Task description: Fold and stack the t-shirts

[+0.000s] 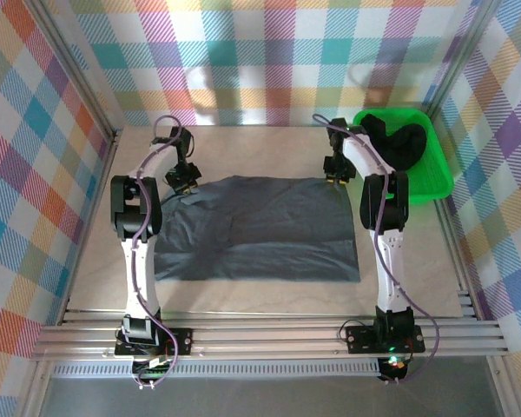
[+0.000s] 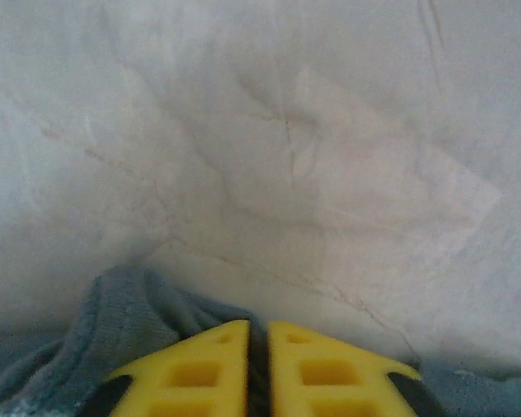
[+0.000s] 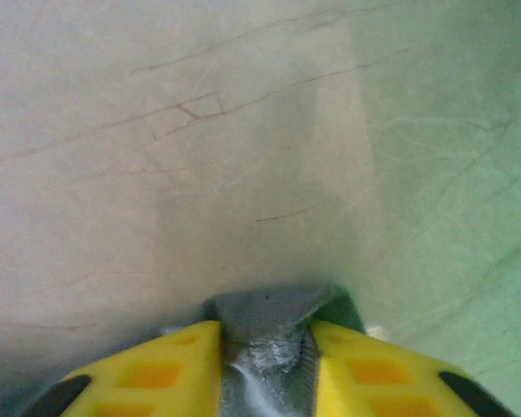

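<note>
Top external view: grey t-shirt (image 1: pixel 256 228) lies spread flat in the middle of the surface (image 1: pixel 417 252). It is roughly rectangular with a few shallow creases, near edge toward the arm bases.
Left tool (image 1: pixel 184 180): down at the shirt's far-left corner, with the arm reaching forward along the shirt's left side.
Left tool state: clenched on the shirt's edge. In the left wrist view the yellow fingers (image 2: pixel 200 369) are pressed together with only a thin dark seam between them. Grey cloth is puckered up against the left one.
Right tool (image 1: pixel 334 171): down at the shirt's far-right corner, with the arm running along the shirt's right side.
Right tool state: closing on the grey t-shirt. In the right wrist view a fold of grey cloth is between its yellow fingers (image 3: pixel 365 369), and the jaws stand slightly apart around it.
Black t-shirts (image 1: pixel 398 139): a crumpled heap inside the green tray (image 1: pixel 441 184), apart from the grey shirt.
Green tray: at the far-right corner of the surface, just beside the right arm's wrist.
Surface ahead of the tools: pale and marble-like with thin dark veins. The right side of the right wrist view has a greenish cast.
Unclear: a small green patch sits beside the cloth at the right finger, and I cannot tell what it is.
Surround: plaid walls (image 1: pixel 278 52) on three sides.
</note>
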{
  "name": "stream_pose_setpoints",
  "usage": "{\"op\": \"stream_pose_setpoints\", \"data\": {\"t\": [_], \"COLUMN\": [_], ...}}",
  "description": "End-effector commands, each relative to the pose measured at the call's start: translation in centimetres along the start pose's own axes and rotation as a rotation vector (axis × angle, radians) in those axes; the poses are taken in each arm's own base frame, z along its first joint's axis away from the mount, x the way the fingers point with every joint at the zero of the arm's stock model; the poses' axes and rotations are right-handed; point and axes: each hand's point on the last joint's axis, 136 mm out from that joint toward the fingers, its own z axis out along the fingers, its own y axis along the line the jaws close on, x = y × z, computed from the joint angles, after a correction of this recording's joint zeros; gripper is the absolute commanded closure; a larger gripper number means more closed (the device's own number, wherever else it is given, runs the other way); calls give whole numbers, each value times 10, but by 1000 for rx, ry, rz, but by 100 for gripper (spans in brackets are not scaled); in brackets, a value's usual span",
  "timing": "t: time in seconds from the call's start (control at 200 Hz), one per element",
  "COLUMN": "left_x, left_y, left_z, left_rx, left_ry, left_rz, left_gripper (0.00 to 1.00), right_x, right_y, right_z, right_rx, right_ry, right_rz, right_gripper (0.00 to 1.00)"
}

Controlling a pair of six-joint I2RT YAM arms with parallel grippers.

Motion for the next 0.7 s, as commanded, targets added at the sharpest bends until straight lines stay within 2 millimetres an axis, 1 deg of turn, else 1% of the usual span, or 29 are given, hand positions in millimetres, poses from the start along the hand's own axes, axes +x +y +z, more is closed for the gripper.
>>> {"op": "stream_pose_setpoints", "data": {"t": [0.0, 0.03, 0.11, 0.17, 0.245, 0.32, 0.405, 0.46, 0.52, 0.59, 0.645, 0.67, 0.695], "left_x": [2, -2, -11, -12, -5, 11, 41, 64, 92, 124, 149, 159, 168], "left_y": [1, 0, -5, -6, -4, 0, 13, 28, 46, 67, 82, 88, 93], "left_z": [-23, -32, -57, -75, -92, -106, -113, -114, -111, -104, -94, -90, -87], "left_rx": [-11, -4, 24, 34, 45, 49, 27, -9, -35, -57, -68, -71, -75], "left_ry": [-30, -55, -122, -163, -196, -226, -243, -245, -234, -206, -165, -144, -124], "left_rz": [18, 16, 10, 10, 8, 15, 26, 12, -18, -65, -95, -109, -122], "left_gripper": [100, 100, 100, 100, 100, 100, 100, 100, 100, 100, 100, 95, 89], "right_x": [7, 5, -2, -3, 0, 9, 28, 43, 65, 97, 122, 135, 146], "right_y": [-2, 0, 4, 8, 14, 16, 14, 12, 8, -2, -13, -18, -22], "right_z": [-2, -8, -29, -45, -66, -83, -96, -102, -104, -96, -85, -78, -71], "right_rx": [15, 1, -41, -73, -119, -147, -166, -180, -180, -164, -136, -129, -123], "right_ry": [9, -15, -86, -140, -201, -251, -279, -293, -290, -253, -217, -195, -175], "right_rz": [-29, -28, -33, -48, -71, -88, -83, -65, -42, 2, 46, 64, 80], "right_gripper": [91, 95, 100, 100, 100, 100, 100, 100, 100, 100, 96, 94, 90]}}
